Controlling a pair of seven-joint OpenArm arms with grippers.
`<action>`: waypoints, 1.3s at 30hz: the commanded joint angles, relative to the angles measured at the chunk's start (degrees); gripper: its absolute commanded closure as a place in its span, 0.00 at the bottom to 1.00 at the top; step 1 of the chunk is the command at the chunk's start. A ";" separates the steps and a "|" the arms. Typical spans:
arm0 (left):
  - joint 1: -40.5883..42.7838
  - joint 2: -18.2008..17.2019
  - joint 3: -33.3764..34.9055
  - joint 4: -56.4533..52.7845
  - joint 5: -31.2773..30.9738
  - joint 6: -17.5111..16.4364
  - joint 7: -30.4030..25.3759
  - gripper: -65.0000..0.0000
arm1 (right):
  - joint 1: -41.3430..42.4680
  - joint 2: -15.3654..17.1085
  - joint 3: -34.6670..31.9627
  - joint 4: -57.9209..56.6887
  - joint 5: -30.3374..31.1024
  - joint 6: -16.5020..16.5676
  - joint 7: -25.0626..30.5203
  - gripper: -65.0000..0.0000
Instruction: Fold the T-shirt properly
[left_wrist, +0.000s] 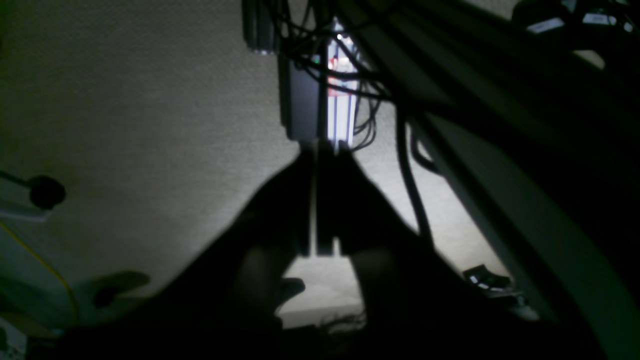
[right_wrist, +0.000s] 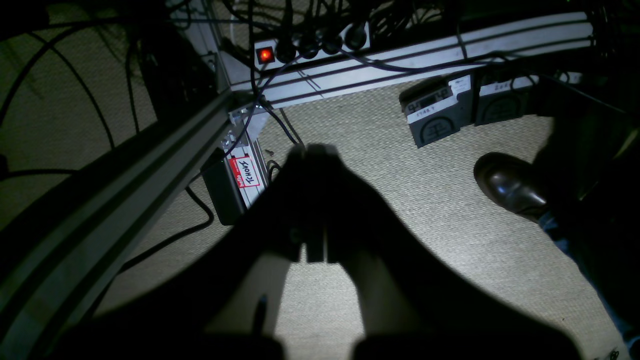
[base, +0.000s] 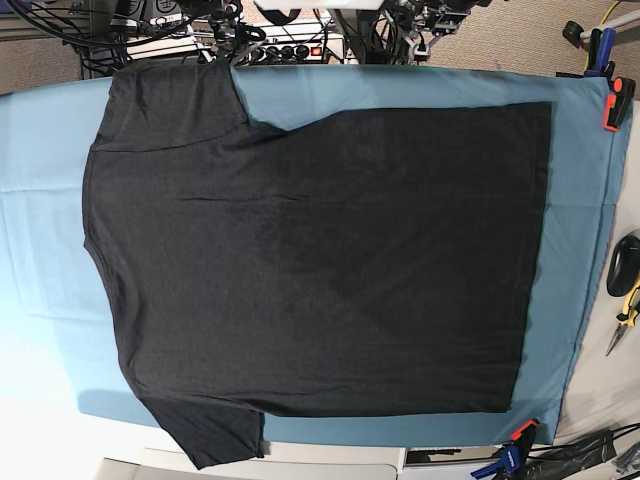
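Observation:
The T-shirt (base: 320, 260) lies flat on the teal table cloth (base: 40, 200) in the base view, dark plain side up. Its neck end is at the left and its straight hem at the right. One sleeve (base: 170, 100) spreads at the top left, the other (base: 210, 440) at the bottom left. Both arms show at the top edge of the base view. My left gripper (left_wrist: 322, 150) is a dark silhouette over carpet in the left wrist view, fingers together and holding nothing. My right gripper (right_wrist: 315, 150) looks the same in the right wrist view, shut and empty.
Orange clamps (base: 612, 105) (base: 520, 435) pin the cloth at the right edge, with hand tools (base: 625, 300) beyond. Both wrist views look down at the carpet: aluminium frame rails (right_wrist: 100, 200), a power strip (right_wrist: 310, 47), foot pedals (right_wrist: 440, 112), a brown shoe (right_wrist: 510, 185), cables.

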 joint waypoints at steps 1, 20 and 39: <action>0.31 0.00 -0.09 0.24 -0.28 -0.39 0.22 1.00 | 0.17 0.48 -0.15 0.37 -0.13 0.17 0.22 1.00; 1.64 -0.02 -0.09 1.75 -0.31 0.07 0.98 1.00 | -0.81 0.96 -0.13 0.68 -0.13 0.11 1.38 1.00; 33.59 -16.31 -0.74 51.04 -0.31 0.04 7.63 1.00 | -29.64 9.38 -0.15 36.17 9.09 0.90 -1.55 1.00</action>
